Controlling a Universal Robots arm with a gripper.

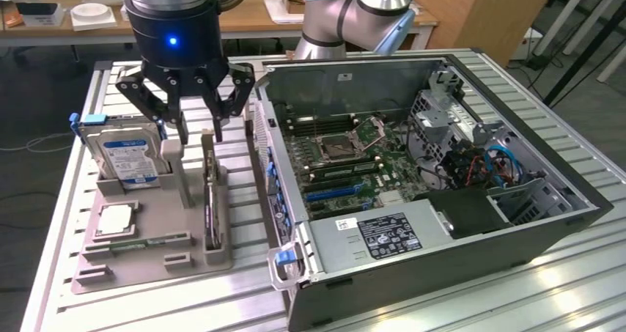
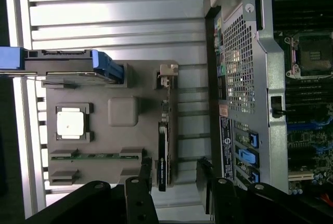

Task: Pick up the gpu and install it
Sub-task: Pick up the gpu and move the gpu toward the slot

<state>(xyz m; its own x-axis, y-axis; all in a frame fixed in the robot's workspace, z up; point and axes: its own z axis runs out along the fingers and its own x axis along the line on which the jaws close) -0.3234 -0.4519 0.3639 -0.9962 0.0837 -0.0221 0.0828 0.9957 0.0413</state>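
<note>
Status: pick-up not yet made. Gpu (image 1: 208,204) (image 2: 163,151) stands on edge in its slot of the grey holder tray (image 1: 146,262), beside the open computer case (image 1: 547,233), untouched. Gripper (image 1: 199,132) hangs above the card, jaws spread, empty. Installation outstanding.

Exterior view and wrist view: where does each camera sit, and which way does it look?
Exterior view: off the arm, raised, looking down on the open computer case and grey holder; the open gripper shows, above the gpu.
Wrist view: on the wrist, looking down at the gpu standing on edge in the holder; the gripper shows.
Both share gpu, holder, hard drive, case.
</note>
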